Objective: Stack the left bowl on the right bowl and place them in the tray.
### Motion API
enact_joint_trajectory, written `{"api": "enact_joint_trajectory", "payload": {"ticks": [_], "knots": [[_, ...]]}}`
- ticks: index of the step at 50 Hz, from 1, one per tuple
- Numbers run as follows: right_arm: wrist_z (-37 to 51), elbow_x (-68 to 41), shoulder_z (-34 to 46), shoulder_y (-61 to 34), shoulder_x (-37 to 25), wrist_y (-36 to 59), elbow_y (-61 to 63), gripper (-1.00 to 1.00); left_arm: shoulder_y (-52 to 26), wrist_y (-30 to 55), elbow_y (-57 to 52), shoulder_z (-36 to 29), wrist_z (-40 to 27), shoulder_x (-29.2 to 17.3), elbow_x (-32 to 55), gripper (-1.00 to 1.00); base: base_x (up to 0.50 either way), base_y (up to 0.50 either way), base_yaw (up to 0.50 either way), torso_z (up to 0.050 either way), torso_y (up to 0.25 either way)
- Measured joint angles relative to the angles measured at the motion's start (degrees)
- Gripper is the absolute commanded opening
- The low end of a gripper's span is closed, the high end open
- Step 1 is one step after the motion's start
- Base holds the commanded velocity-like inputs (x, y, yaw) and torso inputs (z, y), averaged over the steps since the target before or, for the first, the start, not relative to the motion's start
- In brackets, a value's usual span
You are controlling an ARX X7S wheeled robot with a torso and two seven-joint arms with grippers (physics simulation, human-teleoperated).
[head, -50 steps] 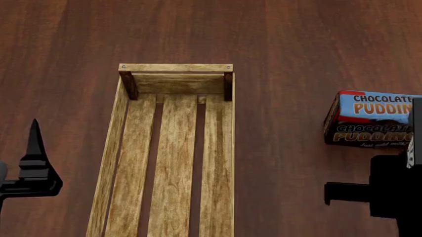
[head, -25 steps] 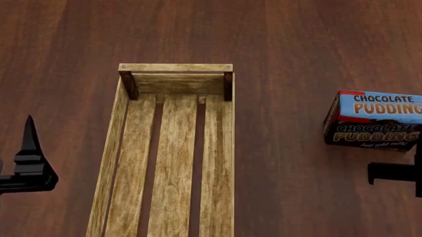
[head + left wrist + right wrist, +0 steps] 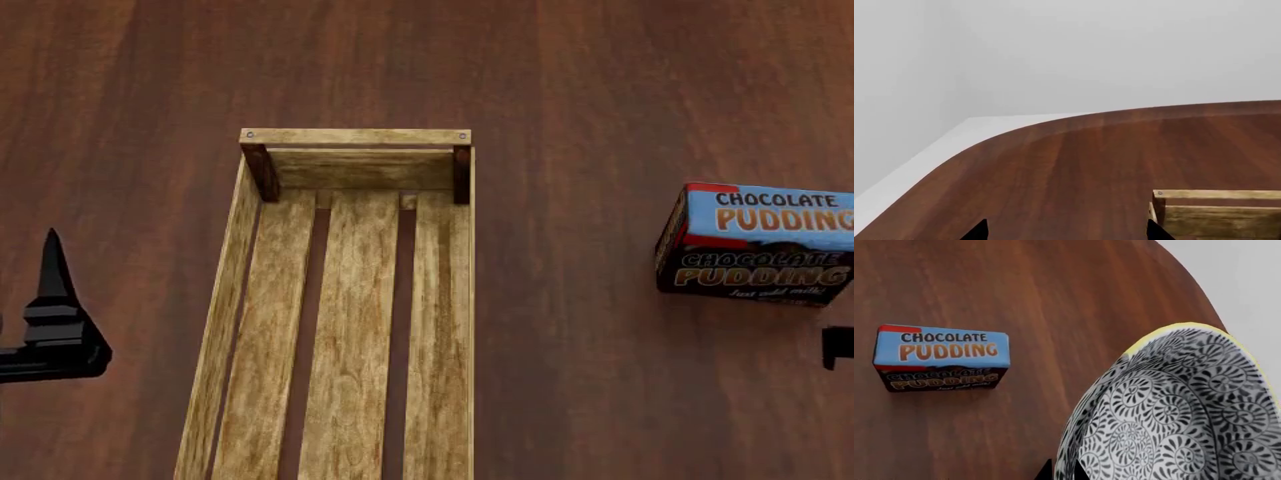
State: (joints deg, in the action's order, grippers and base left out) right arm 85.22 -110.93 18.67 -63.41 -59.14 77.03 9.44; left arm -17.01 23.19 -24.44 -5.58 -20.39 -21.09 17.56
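One bowl (image 3: 1174,410) fills the right wrist view near the table's (image 3: 601,80) edge; can't tell if that claw grips it. Left claw (image 3: 51,330) has tips apart, empty. Tray (image 3: 354,137) sits mid-table, empty. Risk: bowl clipping the pudding box (image 3: 755,243).

1. The long light-wood rectangular tray (image 3: 350,300), with a three-slat bottom, low plank sides and dark corner posts, lies flat on the table with nothing in it.
2. A white bowl with black swirl patterns and a yellow rim (image 3: 1174,410) fills the right wrist view, tilted.
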Motion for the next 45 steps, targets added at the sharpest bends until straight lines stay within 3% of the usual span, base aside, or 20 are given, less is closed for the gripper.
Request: {"api": "enact_joint_trajectory", "payload": {"ticks": [15, 45], "knots": [[-1.34, 1.36, 1.8, 0.32, -2.22, -0.31, -1.8, -1.0, -0.49, -0.65, 1.48, -0.27, -0.07, -0.03, -0.26, 1.0, 0.0, 0.0, 0.0, 0.0, 0.001], [-6.44, 3.95, -1.08, 13.37, -10.43, -7.6, -1.0, -1.0, -0.77, -1.02, 2.2, -0.6, -0.44, -0.32, -0.24, 1.0, 0.0, 0.0, 0.0, 0.0, 0.0]]}}
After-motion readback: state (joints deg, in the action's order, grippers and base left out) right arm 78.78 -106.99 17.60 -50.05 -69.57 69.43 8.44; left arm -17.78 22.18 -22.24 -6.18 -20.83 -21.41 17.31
